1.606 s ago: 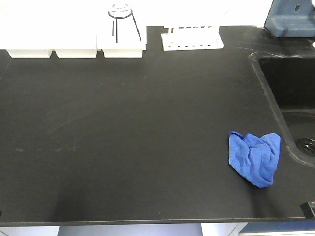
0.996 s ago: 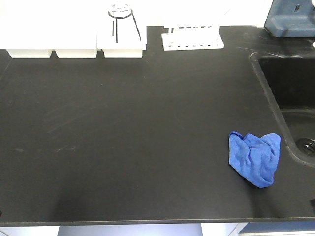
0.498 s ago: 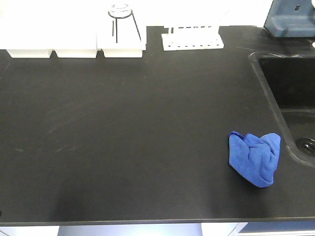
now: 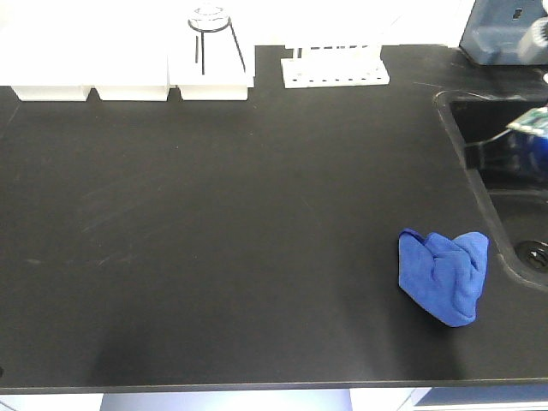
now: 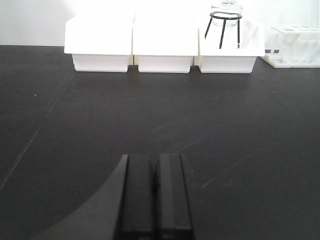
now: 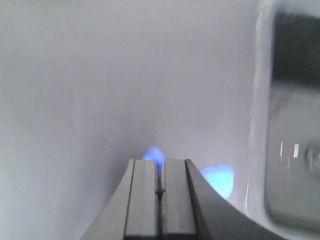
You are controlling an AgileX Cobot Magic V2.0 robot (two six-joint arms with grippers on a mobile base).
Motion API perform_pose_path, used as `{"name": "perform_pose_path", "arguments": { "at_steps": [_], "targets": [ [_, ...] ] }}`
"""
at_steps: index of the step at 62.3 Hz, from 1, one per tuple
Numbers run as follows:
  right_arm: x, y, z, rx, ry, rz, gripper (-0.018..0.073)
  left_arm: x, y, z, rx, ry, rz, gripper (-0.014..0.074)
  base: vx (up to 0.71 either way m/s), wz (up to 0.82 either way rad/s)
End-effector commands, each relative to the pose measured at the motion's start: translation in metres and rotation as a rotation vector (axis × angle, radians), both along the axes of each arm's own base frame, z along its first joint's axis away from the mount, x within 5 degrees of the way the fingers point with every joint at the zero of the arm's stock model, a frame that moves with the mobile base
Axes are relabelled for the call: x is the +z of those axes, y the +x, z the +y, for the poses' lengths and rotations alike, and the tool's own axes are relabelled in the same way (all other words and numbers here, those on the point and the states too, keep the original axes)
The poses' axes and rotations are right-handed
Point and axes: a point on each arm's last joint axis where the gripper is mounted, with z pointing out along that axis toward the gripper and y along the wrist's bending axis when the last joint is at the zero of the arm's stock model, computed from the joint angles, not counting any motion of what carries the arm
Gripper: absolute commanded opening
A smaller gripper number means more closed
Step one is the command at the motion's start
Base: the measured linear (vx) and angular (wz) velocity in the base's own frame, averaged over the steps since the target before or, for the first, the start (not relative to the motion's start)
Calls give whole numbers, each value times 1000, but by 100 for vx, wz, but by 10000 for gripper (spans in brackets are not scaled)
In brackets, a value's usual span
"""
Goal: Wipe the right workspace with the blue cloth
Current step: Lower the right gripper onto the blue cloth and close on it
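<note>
- The blue cloth (image 4: 443,276) lies crumpled on the black counter (image 4: 214,214), on its right side, near the front edge and just beside the sink (image 4: 514,214). Nothing is touching it.
- It is a bunched lump with no strong long axis. It is a little longer from back to front and narrows to a point toward the front edge.
- The right arm (image 4: 514,147) shows as a blur over the sink, behind and to the right of the cloth and apart from it.
- The right gripper (image 6: 160,172) has its jaws pressed together and holds nothing. The wrist view is smeared, but blue patches show just past the jaw tips, straight ahead and off to the right.
- The left gripper (image 5: 155,165) also has its jaws together and empty. It faces the white bins (image 5: 132,47) at the back, with no cloth in its view.
- The right arm is plainly the nearer one. To grasp the cloth, its jaws would likely need to spread first and then come forward and down.
</note>
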Motion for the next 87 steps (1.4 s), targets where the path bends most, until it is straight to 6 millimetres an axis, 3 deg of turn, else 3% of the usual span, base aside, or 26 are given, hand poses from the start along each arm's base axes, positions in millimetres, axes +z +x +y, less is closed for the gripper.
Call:
{"name": "perform_pose_path", "arguments": {
  "at_steps": [1,9,22,27,33,43,61,72,77,87],
  "targets": [
    [6,6,-2,15,-32,-19,62,-2,1,-1,-15,-9,-68,-6,0,0],
    [-4,8,-5,26,-90,61,210,-2,1,-1,-15,-9,-68,-6,0,0],
    [-21,10,-6,32,-118,174,545,-2,1,-1,-15,-9,-68,-6,0,0],
    [-40,10,-6,34,-124,231,618,-2,1,-1,-15,-9,-68,-6,0,0],
    [-72,10,-5,35,-127,304,645,-2,1,-1,-15,-9,-68,-6,0,0],
    [-108,9,-5,26,-119,342,617,-2,1,-1,-15,-9,-68,-6,0,0],
    [-130,29,2,-13,-33,293,579,-2,1,-1,-15,-9,-68,-6,0,0],
    [-151,36,5,-11,-26,362,562,-2,1,-1,-15,-9,-68,-6,0,0],
    [-155,38,4,-1,-47,363,480,-2,1,-1,-15,-9,-68,-6,0,0],
    [-141,36,2,8,-58,306,29,-2,1,-1,-15,-9,-68,-6,0,0]
  ]
}}
